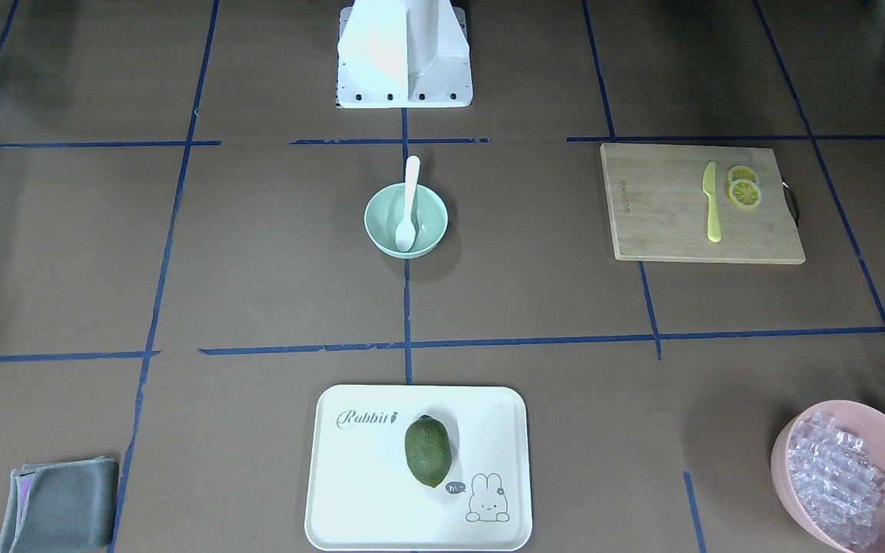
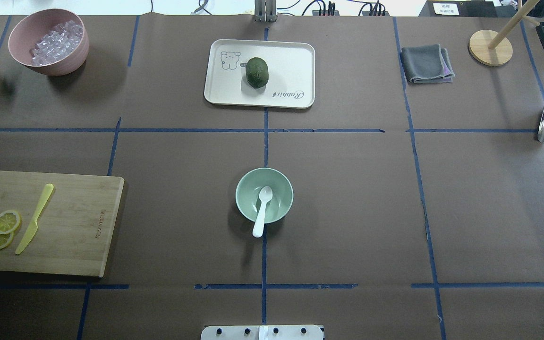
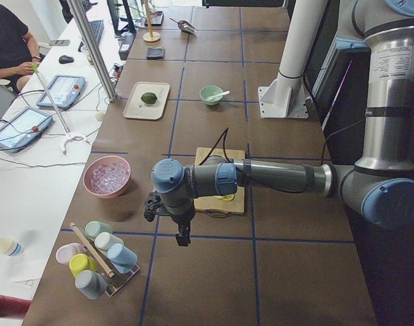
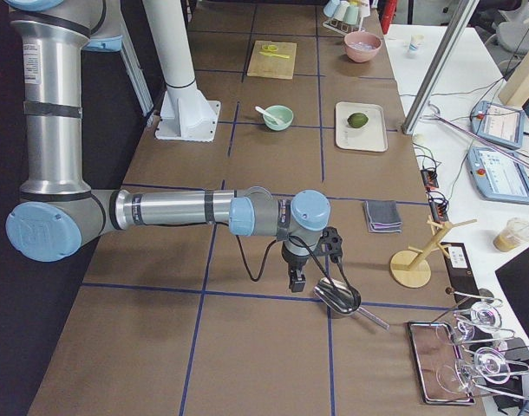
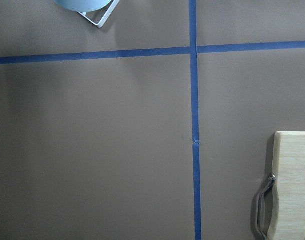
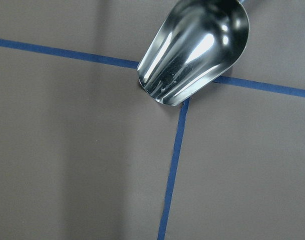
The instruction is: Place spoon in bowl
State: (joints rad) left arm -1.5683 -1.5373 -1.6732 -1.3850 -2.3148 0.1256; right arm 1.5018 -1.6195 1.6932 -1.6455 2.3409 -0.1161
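Note:
The white spoon [image 1: 410, 203] lies in the mint-green bowl [image 1: 381, 223] at the table's middle. Its scoop rests inside the bowl and its handle sticks out over the rim toward the robot's base. Both also show in the overhead view, spoon [image 2: 261, 208] and bowl [image 2: 247, 192]. My left gripper [image 3: 183, 238] hangs over the table far from the bowl, near the cutting board's end. My right gripper [image 4: 297, 282] hangs at the other end, beside a metal scoop. Both grippers show only in the side views, so I cannot tell whether they are open or shut.
A wooden cutting board [image 2: 78, 222] holds a yellow knife [image 2: 34, 218] and lemon slices [image 2: 4, 228]. A white tray [image 2: 291, 66] holds a green fruit [image 2: 257, 72]. A pink bowl of clear cubes [image 2: 49, 41], a grey cloth [image 2: 426, 63], a metal scoop [image 6: 195, 47] and a cup rack [image 3: 98, 255] stand around.

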